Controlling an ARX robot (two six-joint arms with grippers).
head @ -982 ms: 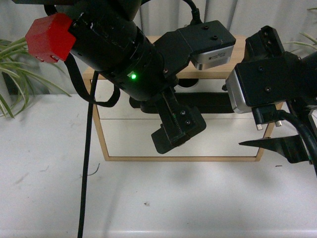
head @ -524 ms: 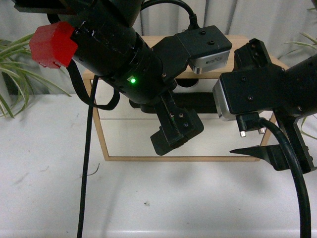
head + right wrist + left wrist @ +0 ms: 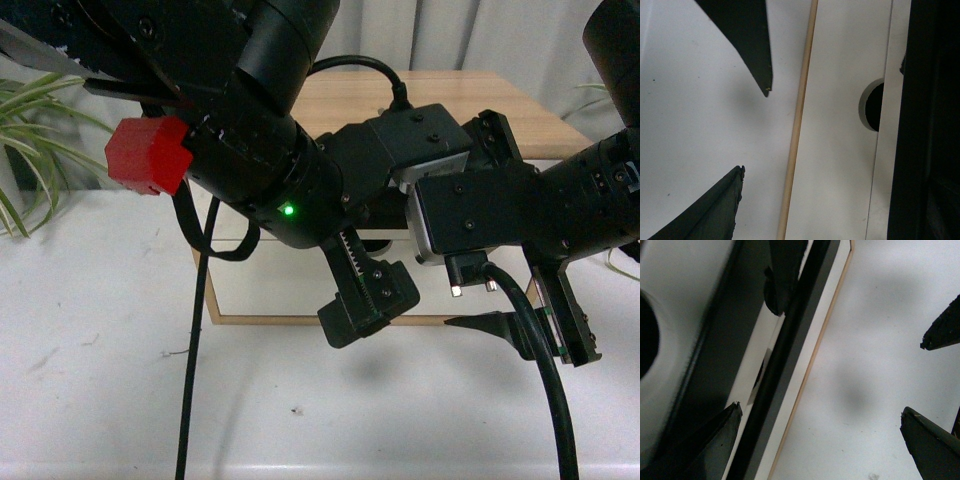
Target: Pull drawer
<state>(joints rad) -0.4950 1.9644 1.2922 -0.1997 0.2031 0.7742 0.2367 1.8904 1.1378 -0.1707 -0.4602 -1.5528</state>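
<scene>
The wooden cabinet [image 3: 480,100] stands on the white table, and both arms cover most of its front. The drawer's black bar handle [image 3: 785,365] runs slantwise through the left wrist view. It lies between my left gripper's [image 3: 820,410] open fingers, close to one finger [image 3: 715,440]; the other [image 3: 930,445] hangs over the table. My left gripper [image 3: 365,300] is right at the cabinet front. My right gripper [image 3: 822,170] [image 3: 520,325] is open beside it, spanning the plain lower front [image 3: 840,175]. A half-round notch [image 3: 872,107] shows at the seam, with the drawer's white strip [image 3: 899,165] beyond.
A plant [image 3: 20,130] stands at the far left of the table. A black cable [image 3: 195,380] hangs down from my left arm to the table edge. The two grippers are close together; one of the left gripper's fingers [image 3: 750,40] shows in the right wrist view.
My right arm has swung left toward the middle of the cabinet, close to the left gripper. My left arm shifted right. More of the cabinet's top now shows.
</scene>
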